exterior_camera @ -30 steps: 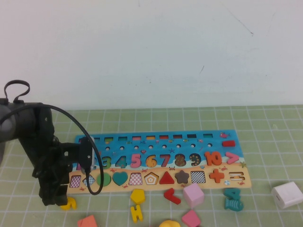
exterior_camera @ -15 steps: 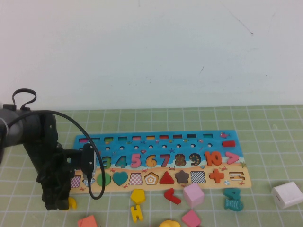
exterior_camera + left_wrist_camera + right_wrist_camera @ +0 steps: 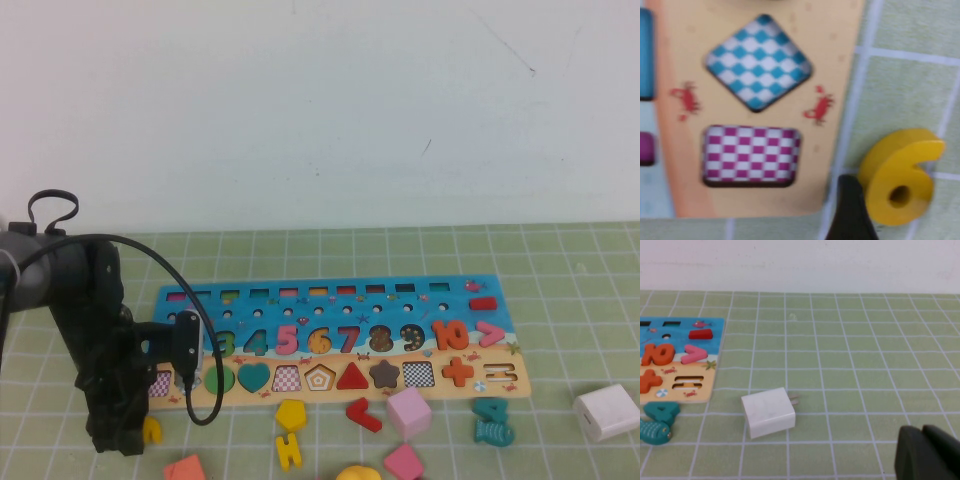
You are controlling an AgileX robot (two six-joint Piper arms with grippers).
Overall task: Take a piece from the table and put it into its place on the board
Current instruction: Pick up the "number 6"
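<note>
- The left gripper (image 3: pixel 112 437) sits low in the lower left of the high view, its dark arm dropped close to the table (image 3: pixel 560 260), just off the left end of the board (image 3: pixel 340 335); it is there, I judge, because the piece it wants lies at that corner.
- The piece (image 3: pixel 151 430), a yellow numeral 6, lies flat on the green mat, just beside the board's near left corner and apart from it; in the high view only a sliver shows past the gripper.
- In the left wrist view the piece (image 3: pixel 900 176) fills the lower right, with one dark fingertip (image 3: pixel 850 210) pressed close against its edge; the other finger is out of sight, but the jaws stand wide open and do not grip anything yet.
- Still in that view, the board's tan strip (image 3: pixel 840 75) shows two vacant recesses, a blue-checked diamond (image 3: pixel 758 61) and a purple-checked rectangle (image 3: pixel 751 155); neither suits a numeral.
- The digit row runs along the board's blue part in the middle of the high view, so the lift, once made, would need a short carry rightwards.
- The right gripper (image 3: pixel 927 455) shows only as a dark tip in the lower right of the right wrist view, above bare mat near a white block (image 3: pixel 768 412); it is shut on nothing; it looks parked, out of the high view altogether.
</note>
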